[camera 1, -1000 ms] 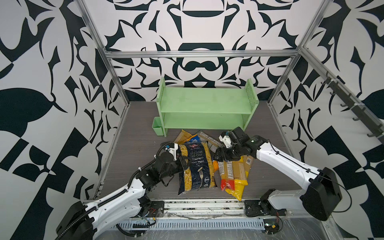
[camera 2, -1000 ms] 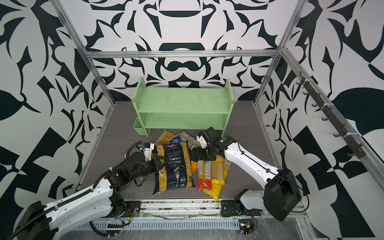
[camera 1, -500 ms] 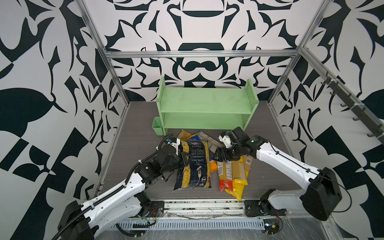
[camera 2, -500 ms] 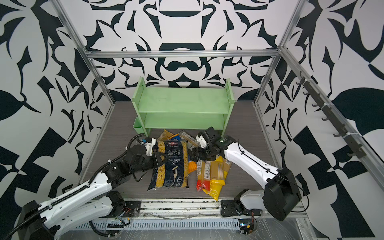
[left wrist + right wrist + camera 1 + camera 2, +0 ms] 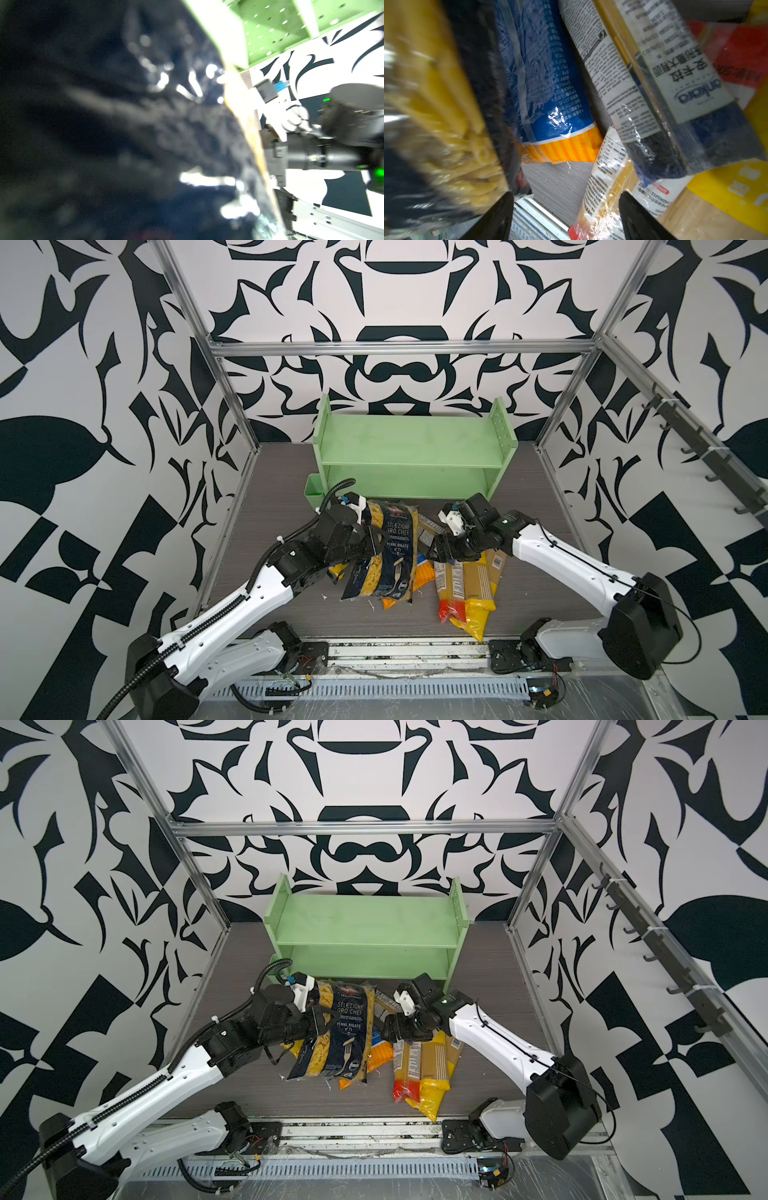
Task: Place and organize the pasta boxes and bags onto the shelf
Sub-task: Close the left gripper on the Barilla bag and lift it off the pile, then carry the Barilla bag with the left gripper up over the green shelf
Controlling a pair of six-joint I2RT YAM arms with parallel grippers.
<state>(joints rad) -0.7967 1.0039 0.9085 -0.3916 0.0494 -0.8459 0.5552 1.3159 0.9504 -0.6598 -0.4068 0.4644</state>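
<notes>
Blue-orange bag point(image 5: 546, 83) print legible only in right wrist view.

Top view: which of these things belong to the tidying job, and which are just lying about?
Part of the job: black penne bag, blue-orange bag, long spaghetti packs, green shelf.
Just lying about: small green cup beside the shelf, hook rail on the wall.
</notes>
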